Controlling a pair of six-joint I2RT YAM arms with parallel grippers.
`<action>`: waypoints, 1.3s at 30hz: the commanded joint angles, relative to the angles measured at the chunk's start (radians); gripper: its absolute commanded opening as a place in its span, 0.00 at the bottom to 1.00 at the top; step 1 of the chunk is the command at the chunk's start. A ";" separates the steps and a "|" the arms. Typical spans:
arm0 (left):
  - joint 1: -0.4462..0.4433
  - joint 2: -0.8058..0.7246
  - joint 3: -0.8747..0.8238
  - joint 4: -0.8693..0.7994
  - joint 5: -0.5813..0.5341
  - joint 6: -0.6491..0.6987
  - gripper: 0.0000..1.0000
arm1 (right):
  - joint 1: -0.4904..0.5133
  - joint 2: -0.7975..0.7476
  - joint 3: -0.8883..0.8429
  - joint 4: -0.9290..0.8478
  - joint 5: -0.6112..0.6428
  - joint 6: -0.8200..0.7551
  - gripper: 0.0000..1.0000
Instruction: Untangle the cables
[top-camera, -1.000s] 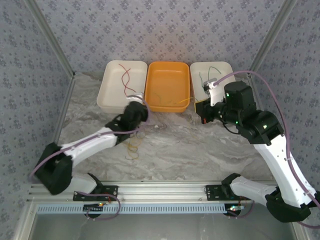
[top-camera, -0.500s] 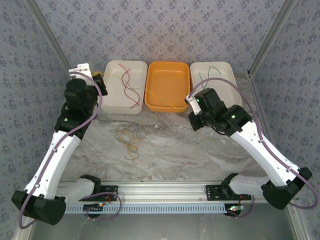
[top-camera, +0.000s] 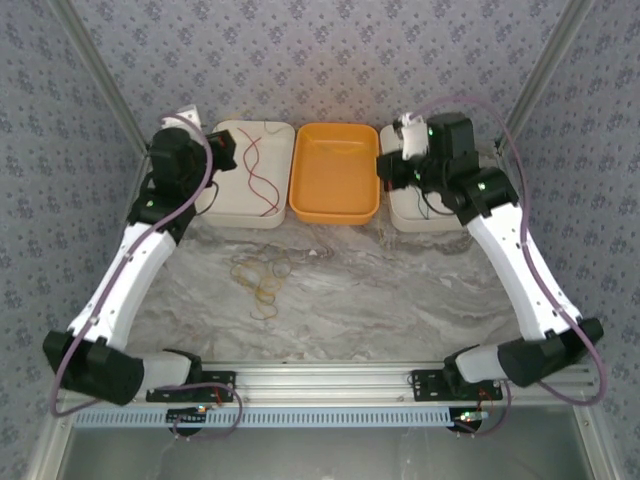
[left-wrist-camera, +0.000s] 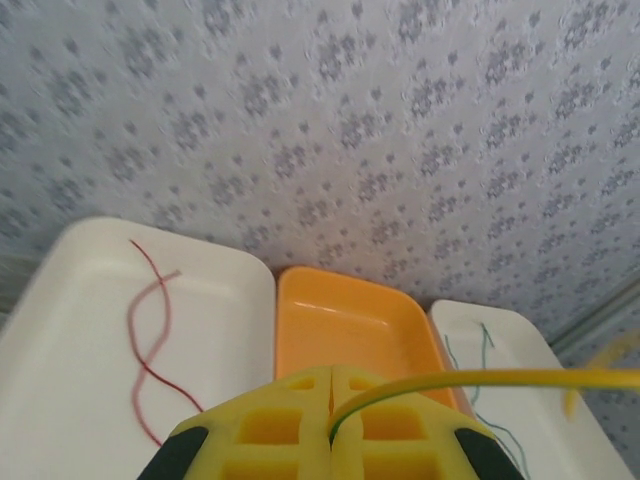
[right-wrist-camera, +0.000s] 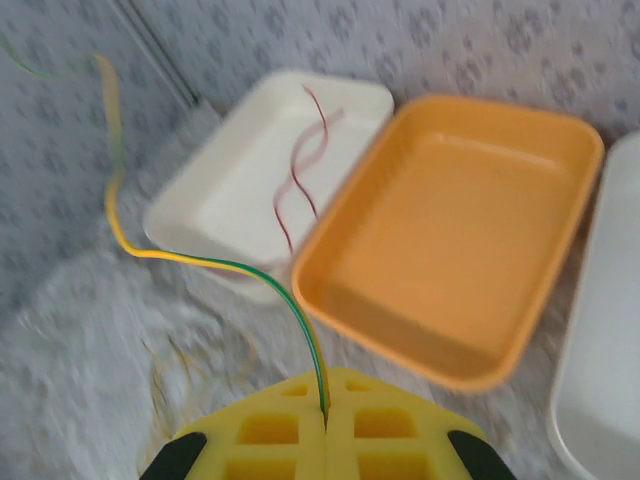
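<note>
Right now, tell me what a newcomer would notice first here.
The orange tray glows at the back centre. The left end effector and right end effector are each shut on a yellow wire, held up near the trays. A loose tangle of wires lies on the table, mid-left.

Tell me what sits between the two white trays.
The orange tray. In the top external view it lies between the left white tray and the right white tray, close beside both, and looks empty.
</note>
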 joint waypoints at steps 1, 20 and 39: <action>-0.010 0.096 0.081 0.166 0.070 -0.117 0.00 | -0.041 0.106 0.056 0.180 -0.163 0.119 0.00; -0.065 0.650 0.447 0.176 0.197 -0.268 0.00 | -0.144 0.816 0.486 0.213 -0.143 0.408 0.14; -0.179 1.026 0.926 -0.236 0.042 -0.228 0.00 | -0.119 0.418 0.199 0.096 0.031 0.285 0.63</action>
